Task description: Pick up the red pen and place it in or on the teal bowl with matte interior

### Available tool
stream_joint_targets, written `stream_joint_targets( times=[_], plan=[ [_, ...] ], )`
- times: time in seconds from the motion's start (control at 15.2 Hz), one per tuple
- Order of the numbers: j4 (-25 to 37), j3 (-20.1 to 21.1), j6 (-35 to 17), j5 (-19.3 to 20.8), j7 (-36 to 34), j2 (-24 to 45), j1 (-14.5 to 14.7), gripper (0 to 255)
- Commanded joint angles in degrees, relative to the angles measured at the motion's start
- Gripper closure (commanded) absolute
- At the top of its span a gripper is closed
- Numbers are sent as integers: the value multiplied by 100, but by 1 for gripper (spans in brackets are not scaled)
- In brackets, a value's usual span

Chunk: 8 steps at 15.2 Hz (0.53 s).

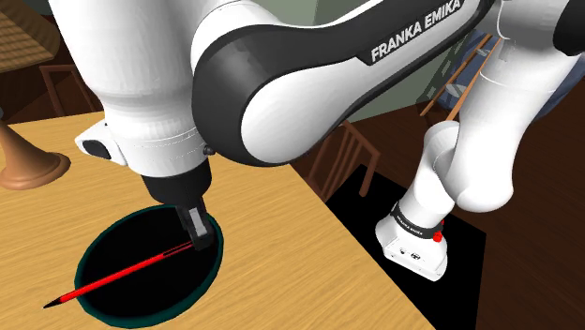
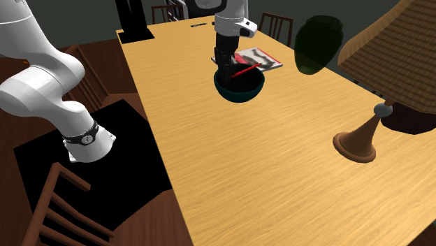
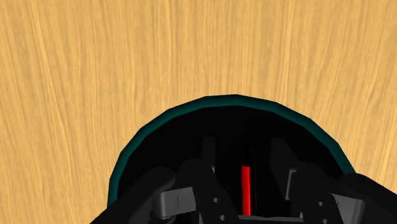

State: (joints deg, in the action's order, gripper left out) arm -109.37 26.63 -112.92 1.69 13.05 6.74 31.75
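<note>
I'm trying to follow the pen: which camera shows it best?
The shoulder view: the pen runs full length across the bowl. The second exterior view shows a small red streak, the wrist view a short strip.

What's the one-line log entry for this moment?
stage: placing | hand: low over teal bowl | red pen: slanted across bowl, one end past rim

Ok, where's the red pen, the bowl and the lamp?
red pen (image 1: pixel 122 275), shoulder view, middle of its shaft.
bowl (image 3: pixel 235 100), wrist view, teal rim.
lamp (image 2: pixel 356 145), second exterior view, its brown base.
</note>
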Motion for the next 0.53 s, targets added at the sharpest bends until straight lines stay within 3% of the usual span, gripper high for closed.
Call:
stream_joint_targets(
  times=[0.0, 0.26, 0.46],
  plan=[
    [0, 0, 0, 0, 0, 0, 0, 0],
    [0, 0, 0, 0, 0, 0, 0, 0],
    [459, 3, 557, -56, 40, -109, -13, 0]
  ],
)
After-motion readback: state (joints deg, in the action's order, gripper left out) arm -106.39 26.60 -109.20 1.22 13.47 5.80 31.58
